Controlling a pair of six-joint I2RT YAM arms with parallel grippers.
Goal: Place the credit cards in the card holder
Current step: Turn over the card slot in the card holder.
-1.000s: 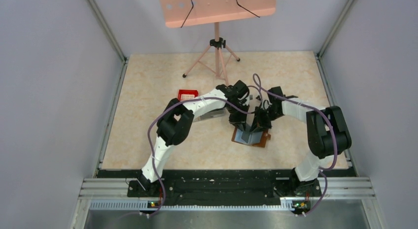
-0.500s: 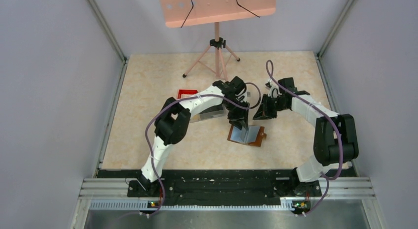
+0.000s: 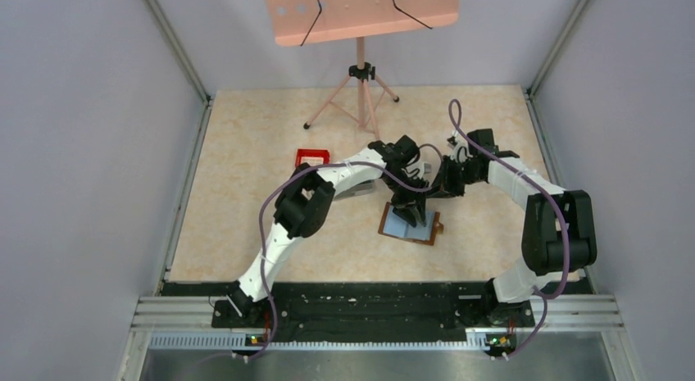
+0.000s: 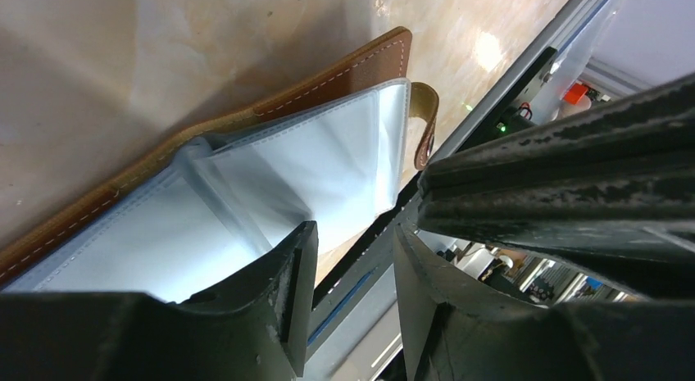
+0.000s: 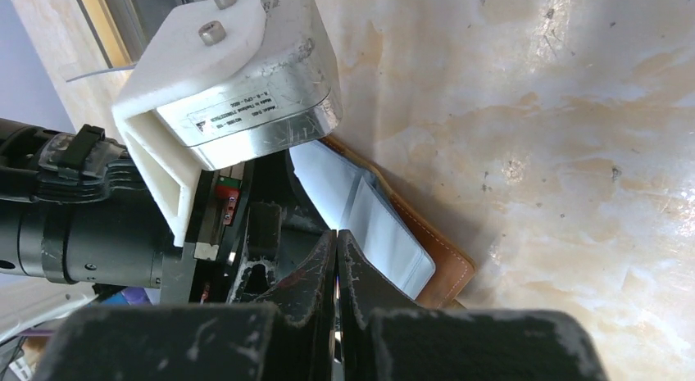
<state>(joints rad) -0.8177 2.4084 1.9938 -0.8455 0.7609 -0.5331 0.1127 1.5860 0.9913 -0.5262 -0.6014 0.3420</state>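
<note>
The beige marbled table [image 3: 246, 135] fills the floor of the cell, and a pink music stand [image 3: 361, 12] on a tripod stands at its far edge. The left arm [image 3: 299, 209] reaches from its base across to the middle of the table, while the right arm [image 3: 549, 225] bends in from the right side, so the two wrists meet near the centre.

The card holder [image 3: 414, 231] lies open and flat on the table just right of centre, nearer the arms than the stand. The left wrist view shows its brown stitched leather cover underneath and its clear plastic sleeves [image 4: 270, 176] facing up, partly fanned. Whether a card sits inside those sleeves cannot be told.

The left gripper [image 3: 410, 213] hangs over the far part of the open holder, pointing down. In its own camera its jaws [image 4: 352, 291] are released, standing apart with nothing between them, right above the edge of the sleeves. The right gripper [image 3: 438, 184] is just beyond and to the right of the holder, beside the left wrist. Its fingers [image 5: 337, 266] are clenched together, empty.

A small red tray [image 3: 312, 157] sits to the left, well apart from the holder. A short leather strap tab [image 4: 428, 123] sticks out from the holder's corner.
</note>
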